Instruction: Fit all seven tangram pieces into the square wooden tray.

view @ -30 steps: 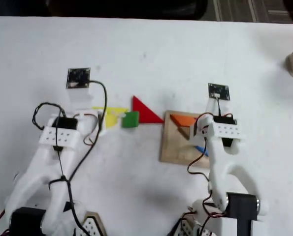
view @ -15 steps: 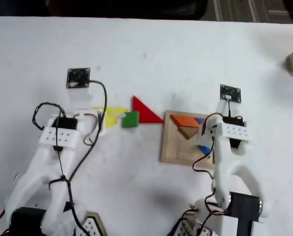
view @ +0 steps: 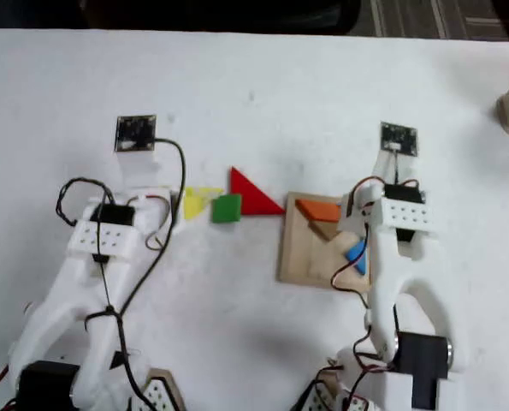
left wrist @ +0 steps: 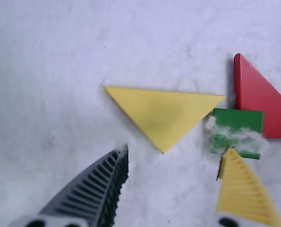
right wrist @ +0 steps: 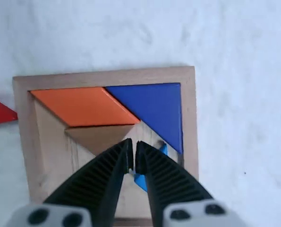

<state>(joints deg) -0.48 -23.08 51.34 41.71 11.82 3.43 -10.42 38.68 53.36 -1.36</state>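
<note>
Black ribbed plastic forms both fingers of the right gripper (right wrist: 132, 153), which are pinched to a thin slit on a small blue flat piece (right wrist: 140, 182) (the fingers hide most of its shape). That gripper hangs over the middle of the square wooden tray (right wrist: 102, 76), a pale, grainy frame with a raised rim. Just past the fingertips lies a flat wood-coloured triangle (right wrist: 100, 137), one point aimed at the gripper. Its long side touches a smooth orange parallelogram (right wrist: 83, 106), which runs along the tray's far edge from the far left corner. Edge to edge with that, a large blue triangle (right wrist: 154, 106) fills the far right corner.

The left gripper (left wrist: 176, 150) has one dark grey finger and one yellow, both ribbed and spread wide apart. It hovers over the white table (view: 322, 94), left of the tray. A flat yellow triangle (left wrist: 164, 113) lies just beyond the spread fingers, one point toward the gap. Its sharp corner meets a small green square block (left wrist: 237, 130) (white fluff clings to its top), whose near edge lies under the yellow fingertip. The green square touches a flat red triangle (left wrist: 258, 104), and in the high view that triangle's tip sits just beside the tray's far left corner.
</note>
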